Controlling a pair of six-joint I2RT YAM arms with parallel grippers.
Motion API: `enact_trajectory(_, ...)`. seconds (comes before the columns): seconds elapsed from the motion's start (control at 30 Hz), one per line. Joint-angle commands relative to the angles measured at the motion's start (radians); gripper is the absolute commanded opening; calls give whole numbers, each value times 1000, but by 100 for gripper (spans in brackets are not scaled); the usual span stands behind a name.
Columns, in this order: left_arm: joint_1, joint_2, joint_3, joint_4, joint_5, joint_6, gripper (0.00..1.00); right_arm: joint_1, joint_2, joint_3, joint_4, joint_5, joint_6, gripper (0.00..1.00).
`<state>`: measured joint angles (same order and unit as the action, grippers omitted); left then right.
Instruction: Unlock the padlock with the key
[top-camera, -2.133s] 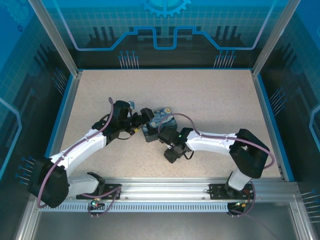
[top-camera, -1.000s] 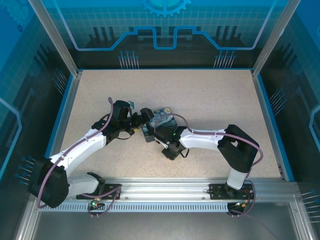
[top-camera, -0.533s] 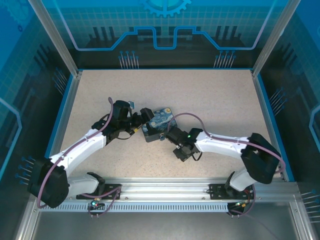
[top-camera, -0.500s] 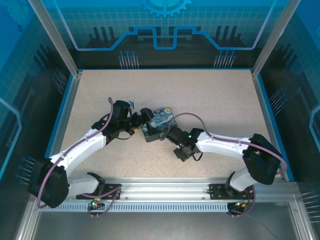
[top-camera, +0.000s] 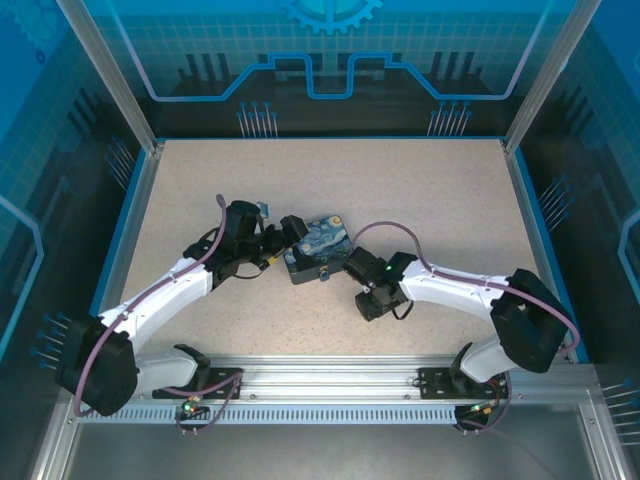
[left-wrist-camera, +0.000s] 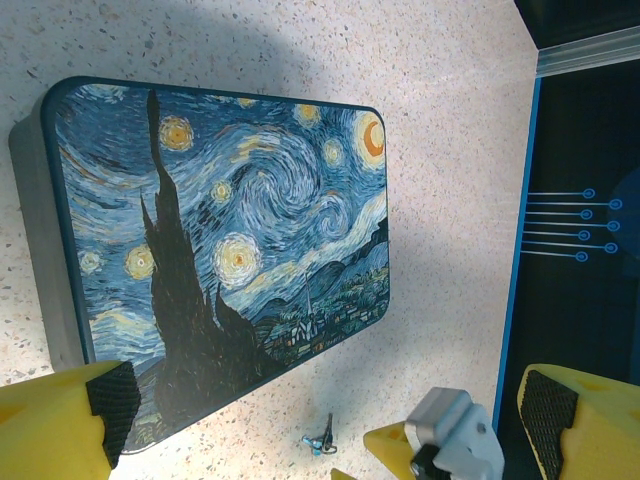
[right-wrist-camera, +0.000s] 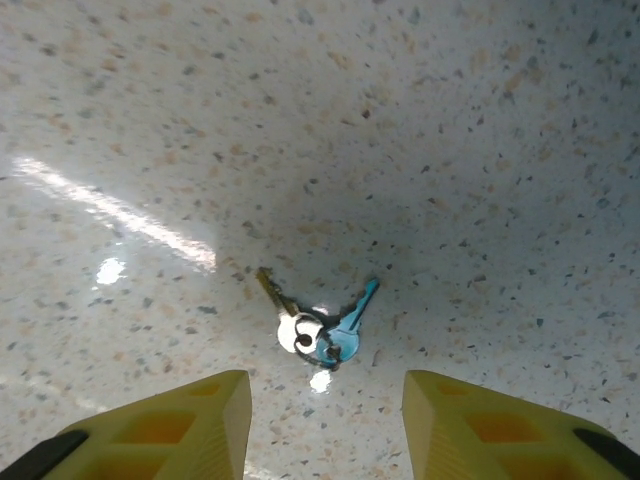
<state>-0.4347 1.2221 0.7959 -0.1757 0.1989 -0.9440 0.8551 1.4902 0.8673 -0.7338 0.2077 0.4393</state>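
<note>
The key (right-wrist-camera: 315, 325), two small keys joined on a ring, is seen lying flat on the surface (right-wrist-camera: 450, 120), between the parted, empty fingers of the right claw (right-wrist-camera: 322, 390). The claw is best lowered straight and closed across the ring, so that neither blade is pushed aside. The left claw (left-wrist-camera: 328, 400) is held wide apart beside the painted box (left-wrist-camera: 220, 230).

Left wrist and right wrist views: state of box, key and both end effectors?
box: shut, flat on the table.
key: two on a ring, loose on the table, not held.
left end effector: open wide, empty, at the box's edge.
right end effector: open, empty, key just past its tips.
</note>
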Motion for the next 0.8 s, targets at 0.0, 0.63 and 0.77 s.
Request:
enact_trajectory(0.0,5,-1,27,16,7,-7,99,-33,11,6,-20,-3,102,44)
enact_trajectory(0.63,5,44,12,93,37,-25,99,-153,-250,-220,177,-252,965,45)
enact_trajectory(0.77,6,61,13,113,48,-28,99,-155,-278,-239,178,-233,1046,45)
